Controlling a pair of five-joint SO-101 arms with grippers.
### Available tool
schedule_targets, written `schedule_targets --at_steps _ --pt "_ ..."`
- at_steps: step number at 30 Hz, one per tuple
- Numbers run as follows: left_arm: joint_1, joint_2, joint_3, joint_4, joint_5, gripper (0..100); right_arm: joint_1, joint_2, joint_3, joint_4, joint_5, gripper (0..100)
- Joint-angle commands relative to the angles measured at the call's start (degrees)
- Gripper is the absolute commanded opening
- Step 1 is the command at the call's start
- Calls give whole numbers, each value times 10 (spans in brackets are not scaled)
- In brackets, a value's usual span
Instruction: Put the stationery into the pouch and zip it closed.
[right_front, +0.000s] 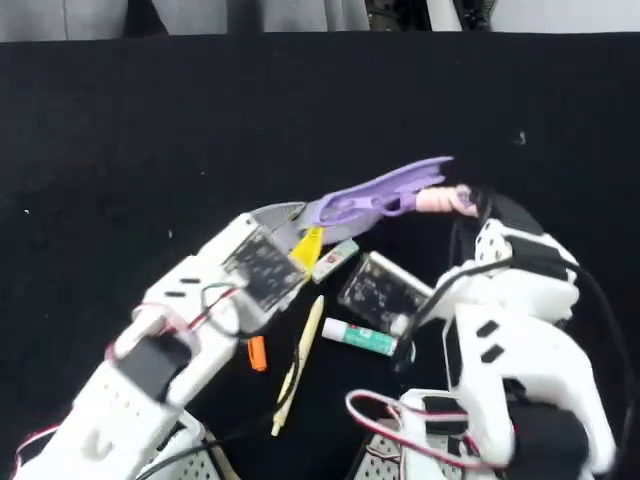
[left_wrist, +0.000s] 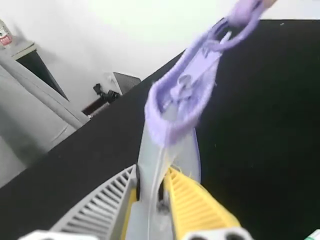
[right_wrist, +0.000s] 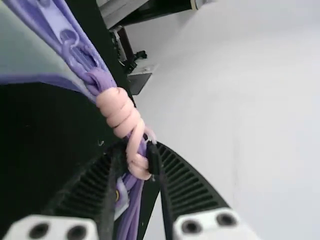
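A lilac pouch (right_front: 380, 192) hangs stretched above the black table (right_front: 150, 130) between both arms. My left gripper (right_front: 300, 222) is shut on the pouch's near end (left_wrist: 172, 112), clamped between its grey and yellow fingers (left_wrist: 192, 205). My right gripper (right_front: 470, 205) is shut on the pink coiled zipper pull (right_wrist: 122, 117) at the pouch's other end (right_wrist: 65, 40). On the table under the arms lie a cream pen (right_front: 300, 360), a white and green glue stick (right_front: 360, 338), a small eraser (right_front: 334, 259) and an orange piece (right_front: 257, 352).
The far left and the far part of the black table hold nothing. A grey curtain (right_front: 260, 15) hangs behind the table's far edge. Cables (right_front: 385, 415) run near the arm bases at the front.
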Motion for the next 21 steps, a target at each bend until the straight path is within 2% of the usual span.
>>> schedule_targets --at_steps 1,5,8,14,21 --pt "-24 -147 -57 115 9 28 42 -4 58 -119 2 11" --pt "-44 -272 -57 214 8 28 65 -4 87 -152 3 11" --pt "-83 -338 -57 251 8 28 74 -3 97 -150 3 11" --pt "-161 -336 -63 236 12 28 73 -4 148 -150 2 11" --pt "-167 -335 -57 219 13 29 70 -10 176 -150 3 11"
